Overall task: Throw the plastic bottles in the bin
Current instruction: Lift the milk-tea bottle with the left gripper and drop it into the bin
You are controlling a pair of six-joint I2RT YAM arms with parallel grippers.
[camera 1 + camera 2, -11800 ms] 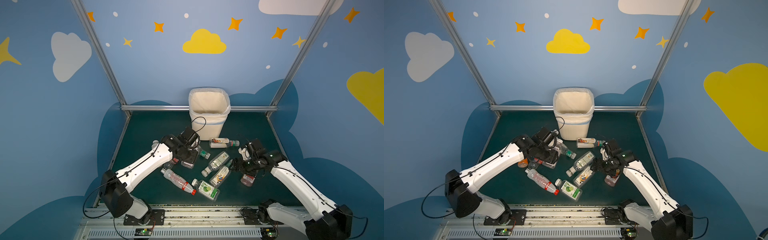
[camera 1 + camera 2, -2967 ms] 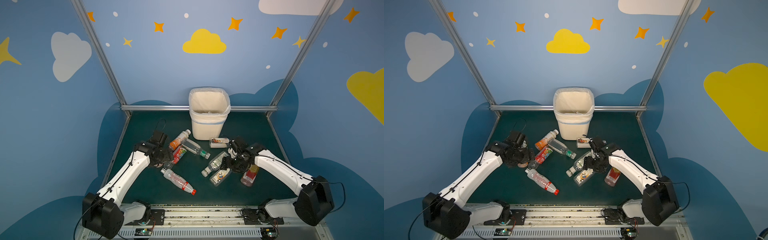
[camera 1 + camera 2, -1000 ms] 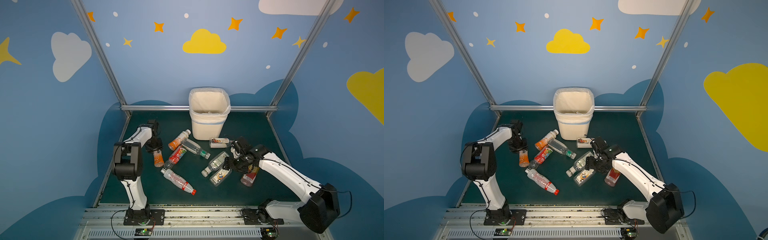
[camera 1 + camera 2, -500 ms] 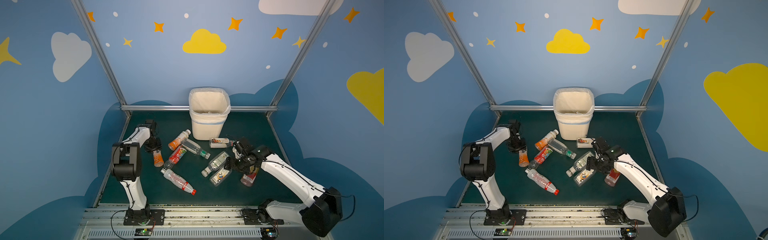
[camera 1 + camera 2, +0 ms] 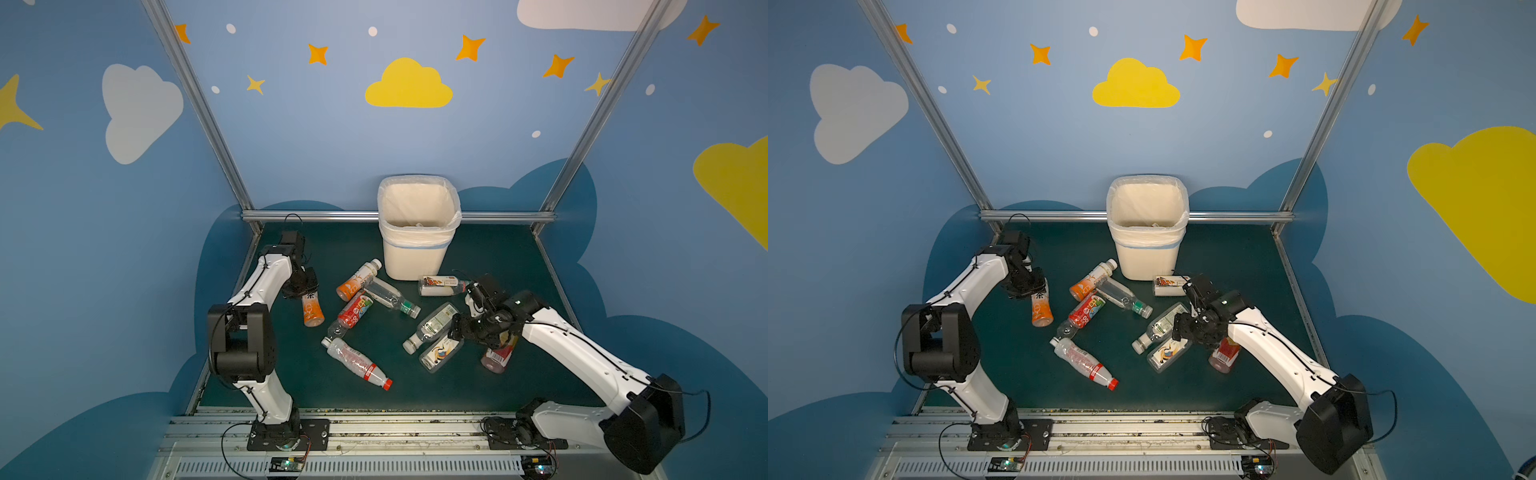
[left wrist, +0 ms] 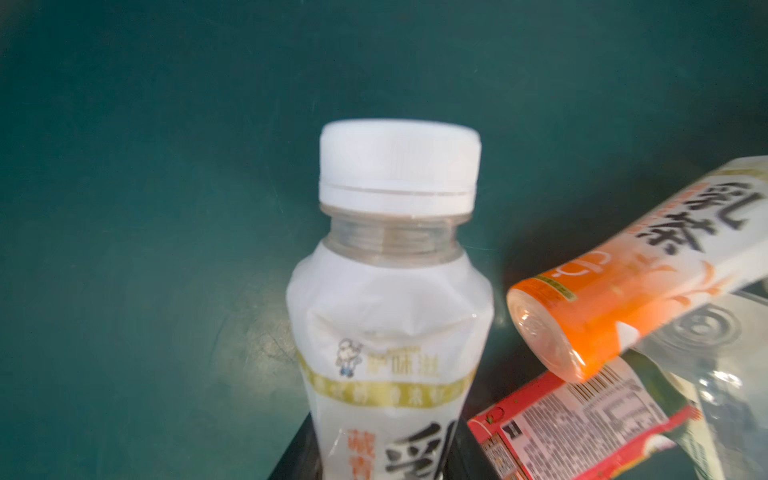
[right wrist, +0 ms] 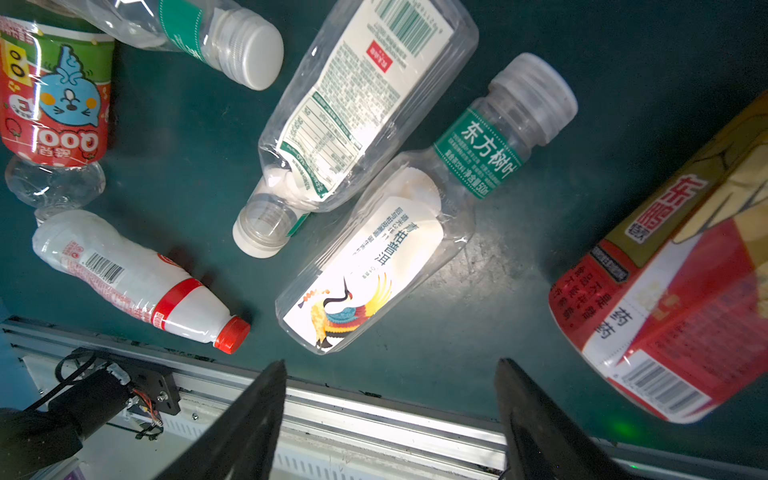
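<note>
We clamp our left fingers on the orange-labelled bottle, its white cap jutting past their tips, while our right fingers stand apart over the desk, the crane-labelled bottle just beyond their tips and the bin farther off.

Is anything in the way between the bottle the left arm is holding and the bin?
Only low things. A second orange bottle and a clear green-necked bottle lie flat between the held bottle in the left gripper and the bin. Carried above them, nothing visible blocks the bin's open top.
</note>
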